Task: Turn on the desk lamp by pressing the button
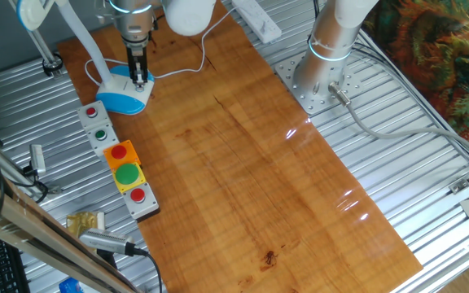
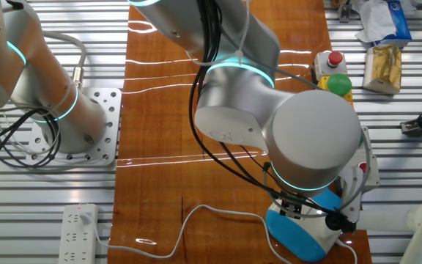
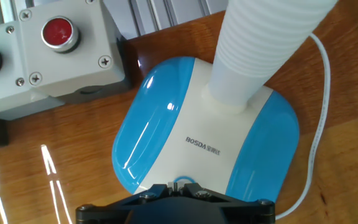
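Note:
The desk lamp stands at the table's far left; its white-topped, blue-rimmed base [image 1: 123, 96] fills the hand view [image 3: 166, 124] and shows under the arm in the other fixed view [image 2: 302, 236]. Its slanted white arm [image 1: 84, 41] rises to the blue-white head [image 1: 31, 12]. The white cord [image 1: 192, 65] trails away right. My gripper [image 1: 139, 78] points straight down onto the base's near end, fingertips together [image 3: 176, 186]. The button [image 3: 183, 181], a tiny pale ring, lies right at the fingertips and is partly hidden by them.
A grey box [image 1: 96, 122] with red and green buttons sits just beside the lamp base [image 3: 61, 56]. An orange box [image 1: 125, 167] follows it along the left edge. A white power strip [image 2: 79, 224] lies by the robot's mount [image 1: 320, 77].

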Robot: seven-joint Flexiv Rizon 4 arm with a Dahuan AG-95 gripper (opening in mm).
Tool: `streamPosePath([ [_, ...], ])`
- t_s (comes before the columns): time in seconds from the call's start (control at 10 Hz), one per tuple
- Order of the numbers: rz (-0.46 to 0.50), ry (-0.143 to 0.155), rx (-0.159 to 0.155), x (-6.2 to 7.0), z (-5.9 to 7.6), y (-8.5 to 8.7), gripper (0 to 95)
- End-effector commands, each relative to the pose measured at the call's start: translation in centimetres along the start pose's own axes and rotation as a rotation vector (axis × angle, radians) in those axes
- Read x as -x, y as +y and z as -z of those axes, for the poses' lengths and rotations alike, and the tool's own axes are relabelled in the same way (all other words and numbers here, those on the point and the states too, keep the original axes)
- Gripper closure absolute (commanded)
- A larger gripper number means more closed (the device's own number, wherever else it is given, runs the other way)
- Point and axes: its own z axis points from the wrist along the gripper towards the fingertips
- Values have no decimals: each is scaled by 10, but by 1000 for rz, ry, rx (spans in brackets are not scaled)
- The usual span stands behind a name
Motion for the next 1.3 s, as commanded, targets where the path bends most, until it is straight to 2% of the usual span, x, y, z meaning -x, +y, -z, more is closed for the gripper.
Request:
streamPosePath([
  [0.1, 0, -1, -1, 0, -2, -1, 950],
  [1.3, 0, 0, -1, -1, -8, -4, 950],
])
